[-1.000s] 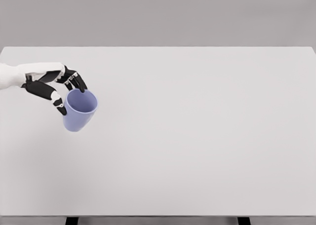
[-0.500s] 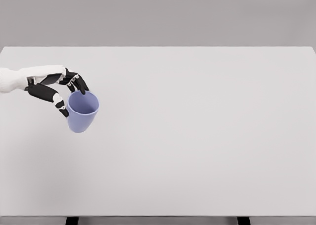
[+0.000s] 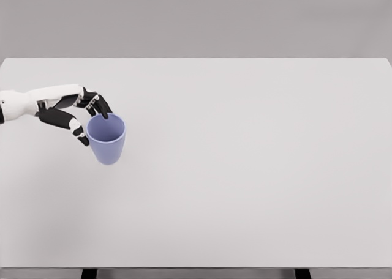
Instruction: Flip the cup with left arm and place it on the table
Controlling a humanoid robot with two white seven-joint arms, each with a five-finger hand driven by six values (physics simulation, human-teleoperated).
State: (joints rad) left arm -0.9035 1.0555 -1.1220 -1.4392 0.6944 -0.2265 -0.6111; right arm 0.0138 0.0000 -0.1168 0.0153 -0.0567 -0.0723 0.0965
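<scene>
1. Gripping the rim of the blue cup (image 3: 107, 141), the left hand (image 3: 73, 112) has its fingers closed on it.
2. Cup: mouth upward, nearly upright, at the left of the white desk (image 3: 245, 169).

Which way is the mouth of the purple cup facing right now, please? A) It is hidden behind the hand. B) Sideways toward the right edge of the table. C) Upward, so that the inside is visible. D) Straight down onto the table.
C: the cup shows its open rim and hollow interior from above, while the left hand grips it at the rim over the table.
</scene>
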